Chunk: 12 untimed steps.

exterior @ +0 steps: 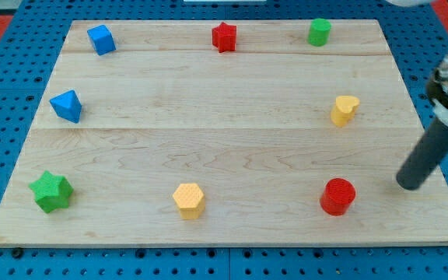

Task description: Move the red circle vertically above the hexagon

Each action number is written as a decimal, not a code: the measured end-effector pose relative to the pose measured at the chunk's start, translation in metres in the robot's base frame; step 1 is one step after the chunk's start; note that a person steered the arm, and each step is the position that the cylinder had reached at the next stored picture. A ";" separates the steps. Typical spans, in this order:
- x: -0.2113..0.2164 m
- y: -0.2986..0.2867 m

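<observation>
The red circle lies near the view's bottom right of the wooden board. The yellow hexagon lies at the bottom centre, well to the left of the red circle. My rod comes in from the right edge, and my tip rests on the board to the right of the red circle, a clear gap away and slightly higher in the view.
A green star sits at the bottom left, a blue triangular block at the left, a blue cube at the top left. A red star is at top centre, a green cylinder at the top right, a yellow heart at the right.
</observation>
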State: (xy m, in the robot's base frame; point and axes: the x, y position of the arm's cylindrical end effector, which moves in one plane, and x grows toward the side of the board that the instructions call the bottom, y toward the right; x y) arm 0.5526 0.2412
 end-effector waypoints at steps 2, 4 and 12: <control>0.034 -0.060; -0.024 -0.070; -0.019 -0.143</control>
State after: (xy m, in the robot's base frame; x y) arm 0.5334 0.0986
